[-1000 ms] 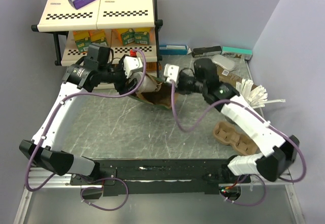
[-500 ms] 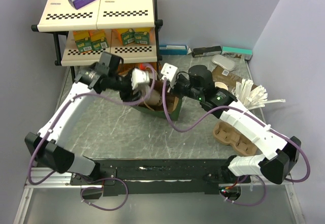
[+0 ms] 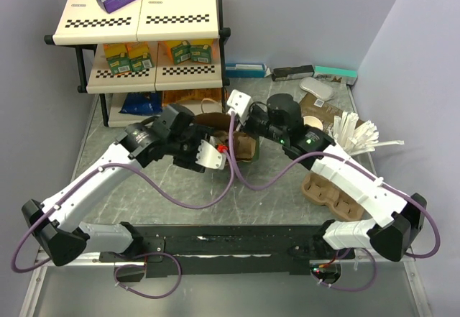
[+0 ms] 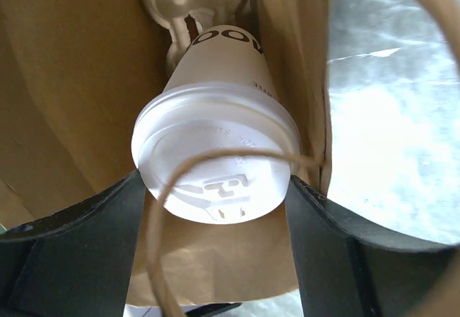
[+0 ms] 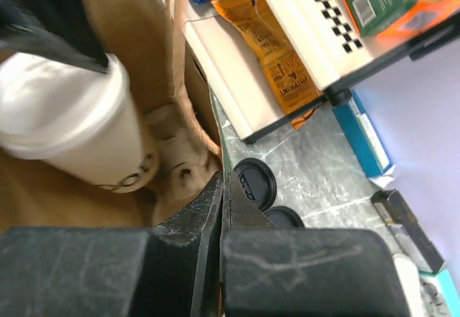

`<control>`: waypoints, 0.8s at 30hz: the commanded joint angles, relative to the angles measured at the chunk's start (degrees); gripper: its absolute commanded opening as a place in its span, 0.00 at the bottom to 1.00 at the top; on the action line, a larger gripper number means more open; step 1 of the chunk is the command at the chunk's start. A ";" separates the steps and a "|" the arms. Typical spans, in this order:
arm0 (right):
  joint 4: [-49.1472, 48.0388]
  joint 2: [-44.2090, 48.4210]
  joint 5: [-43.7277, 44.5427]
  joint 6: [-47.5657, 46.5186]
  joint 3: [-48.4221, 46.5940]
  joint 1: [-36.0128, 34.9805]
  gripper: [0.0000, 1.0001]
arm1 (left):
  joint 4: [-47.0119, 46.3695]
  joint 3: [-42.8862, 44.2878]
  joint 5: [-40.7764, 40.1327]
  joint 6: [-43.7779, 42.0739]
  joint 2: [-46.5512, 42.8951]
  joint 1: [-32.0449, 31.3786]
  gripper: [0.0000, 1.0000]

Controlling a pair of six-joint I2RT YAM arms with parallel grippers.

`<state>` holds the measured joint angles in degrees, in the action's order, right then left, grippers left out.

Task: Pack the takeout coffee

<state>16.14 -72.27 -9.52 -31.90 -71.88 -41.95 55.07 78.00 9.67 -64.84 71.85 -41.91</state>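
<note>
A white takeout coffee cup (image 4: 215,108) with a white lid lies inside the brown paper bag (image 4: 65,65). Its base is against a pale moulded insert deep in the bag. My left gripper (image 4: 215,182) reaches into the bag's mouth and holds the cup's lid, one black finger (image 4: 86,252) on each side. A twine bag handle loops across the lid. The right wrist view shows the same cup (image 5: 79,123) under that finger. My right gripper (image 5: 221,187) is shut on the bag's rim. From above, both grippers, left (image 3: 228,148) and right (image 3: 244,126), meet at the bag (image 3: 248,146) mid-table.
A checkered shelf rack (image 3: 136,22) with snack packs stands at the back left. Two black lids (image 5: 255,182) lie on the table behind the bag. A brown pulp cup tray (image 3: 330,191) and white sticks (image 3: 359,134) are on the right. Flat boxes (image 3: 313,72) line the back wall.
My left arm swung from beside the shelf forward and right, carrying the cup into the bag's mouth. My right gripper has kept hold of the bag's rim.
</note>
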 commanded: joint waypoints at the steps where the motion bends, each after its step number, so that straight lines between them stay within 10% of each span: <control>1: -7.70 5.28 4.06 -2.64 3.66 -3.82 0.00 | -4.79 -0.04 -9.49 1.99 1.35 -3.87 0.01; 24: -8.50 10.04 5.40 9.31 7.45 -4.72 0.00 | -16.92 -11.72 -23.56 7.80 0.47 -7.83 0.01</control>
<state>10.00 -65.21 -3.20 -26.76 -64.86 -46.52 41.34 66.92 -9.63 -59.55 73.32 -49.12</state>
